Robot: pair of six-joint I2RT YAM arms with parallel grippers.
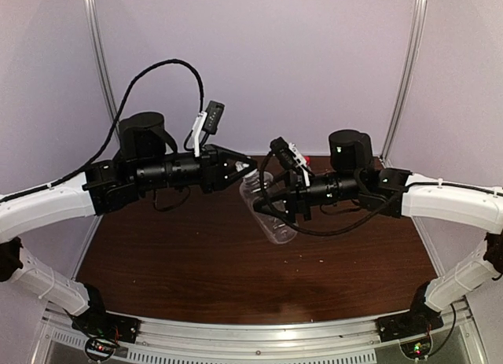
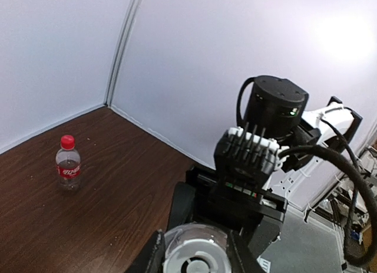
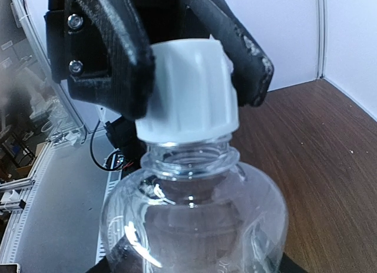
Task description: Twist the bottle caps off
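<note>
The left end effector [image 1: 248, 170] is clamping the white cap [image 3: 189, 90]; the right end effector [image 1: 281, 203] is gripping the clear bottle [image 3: 194, 214]. The left wrist view is showing a red-capped bottle [image 2: 69, 165] upright on the desk [image 2: 118, 196].

A clear bottle [image 3: 194, 220] was seen close up, filling the lower middle of the view, its neck pointed upward. The neck was topped by a white cap [image 3: 187, 78]. The cap was clamped by the left gripper [image 3: 194, 99], whose black fingers [image 3: 103, 55] were pressed against it from either side. A narrow strip of bare neck was left showing under the cap's lower rim. Behind the bottle, to the right, the brown wooden tabletop [image 3: 318, 167] was visible, its far edge met by a white wall [image 3: 347, 31]. The background on the left was blurred.
</note>
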